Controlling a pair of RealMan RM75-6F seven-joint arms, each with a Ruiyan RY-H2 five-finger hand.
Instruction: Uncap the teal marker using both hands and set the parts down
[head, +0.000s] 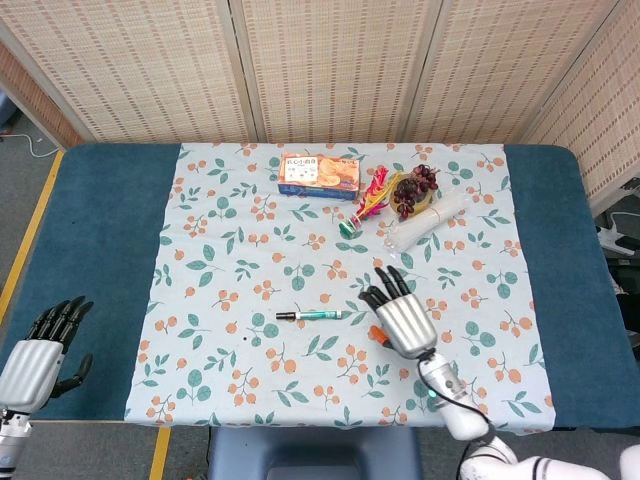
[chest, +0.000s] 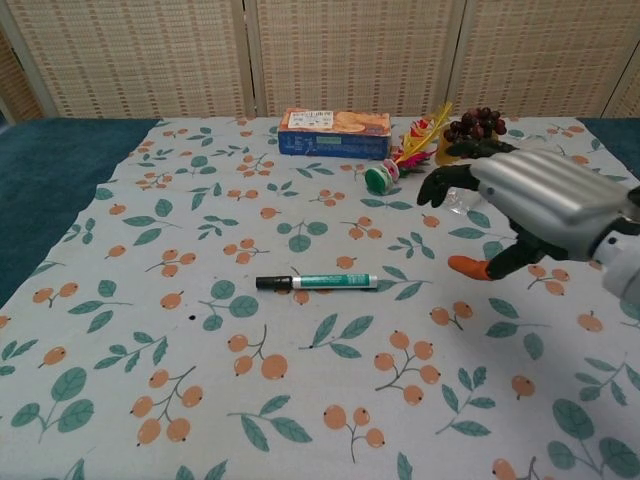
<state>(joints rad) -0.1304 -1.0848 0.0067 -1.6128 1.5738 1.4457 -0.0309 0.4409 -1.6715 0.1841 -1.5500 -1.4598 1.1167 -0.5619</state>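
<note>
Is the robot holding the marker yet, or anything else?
No, nothing is held. The teal marker lies capped on the tablecloth, untouched. The right robot hand hovers open beside it, and the left robot hand is open at the table's edge.

Matt printed cloth (head: 250, 250), glossy plastic marker (head: 312, 315), silvery ribbed right hand (head: 402, 320).

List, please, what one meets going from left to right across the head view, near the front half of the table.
left robot hand → teal marker → right robot hand
</note>
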